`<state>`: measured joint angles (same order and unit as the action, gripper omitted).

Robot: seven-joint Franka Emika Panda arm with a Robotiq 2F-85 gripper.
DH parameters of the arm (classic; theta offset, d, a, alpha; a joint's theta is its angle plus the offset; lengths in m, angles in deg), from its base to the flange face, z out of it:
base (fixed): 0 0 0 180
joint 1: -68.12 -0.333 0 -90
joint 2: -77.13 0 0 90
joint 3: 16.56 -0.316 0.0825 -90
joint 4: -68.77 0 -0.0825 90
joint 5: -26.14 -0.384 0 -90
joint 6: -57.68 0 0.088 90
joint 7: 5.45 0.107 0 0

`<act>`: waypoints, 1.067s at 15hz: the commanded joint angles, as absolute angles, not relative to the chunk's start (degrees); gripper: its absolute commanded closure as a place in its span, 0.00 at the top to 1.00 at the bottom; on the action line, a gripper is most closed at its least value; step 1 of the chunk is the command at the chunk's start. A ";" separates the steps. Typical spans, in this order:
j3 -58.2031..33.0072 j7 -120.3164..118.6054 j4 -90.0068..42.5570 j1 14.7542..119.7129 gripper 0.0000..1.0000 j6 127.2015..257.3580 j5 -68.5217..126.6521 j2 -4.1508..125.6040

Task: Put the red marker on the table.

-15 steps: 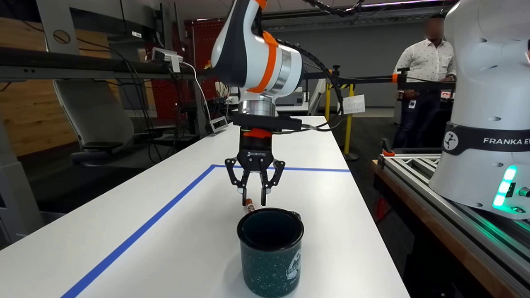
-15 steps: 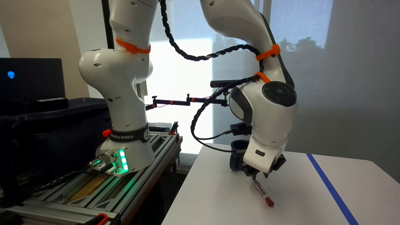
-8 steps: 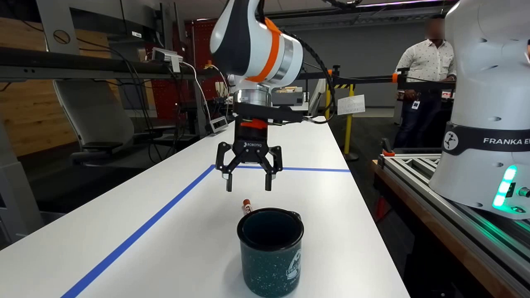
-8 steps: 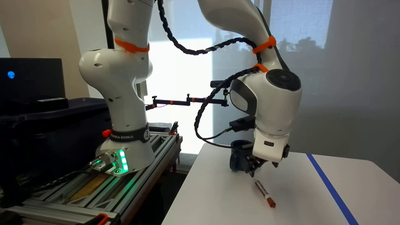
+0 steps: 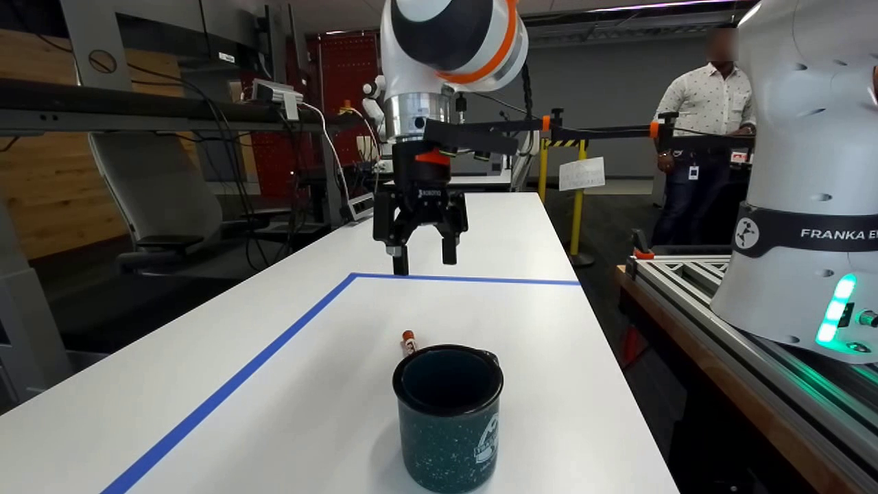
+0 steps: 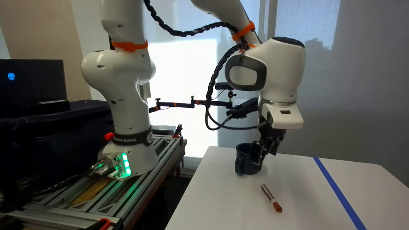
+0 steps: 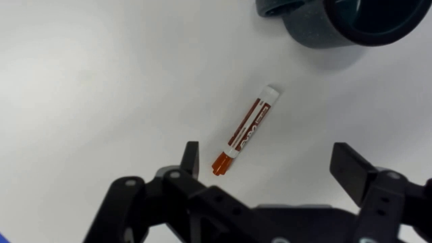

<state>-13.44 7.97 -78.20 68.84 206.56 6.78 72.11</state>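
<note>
In an exterior view, the red marker [image 5: 409,342] lies partly behind the cup [image 5: 448,442]; in an exterior view, it shows whole on the bench [image 6: 220,198]. Wrist view: long axis diagonal, cap [image 7: 222,163] lower left, end effector [image 7: 265,156] spread.

The white arm [image 6: 123,86] wore a black band [image 6: 131,138] (white-lettered), green lights [image 6: 126,164] below it, orange straps [image 6: 130,46] and ribbed black cable [image 6: 182,34] above.

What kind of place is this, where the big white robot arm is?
Probably a lab or workshop where people try out robots. The robot arm stands on a metal-framed bench, and behind it all there's a yellow post that looks like part of a safety barrier.
</note>
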 commanded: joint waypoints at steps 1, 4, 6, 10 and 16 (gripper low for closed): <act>-13.24 8.77 -81.08 68.77 1.00 204.69 19.54 79.85; -13.97 7.00 -81.27 69.37 1.00 204.65 27.03 83.48; -14.15 7.52 -79.36 69.48 1.00 205.87 25.18 80.09; -14.33 6.42 -80.05 69.75 1.00 205.82 27.09 82.54; -14.35 6.37 -80.17 69.75 1.00 205.82 27.24 82.54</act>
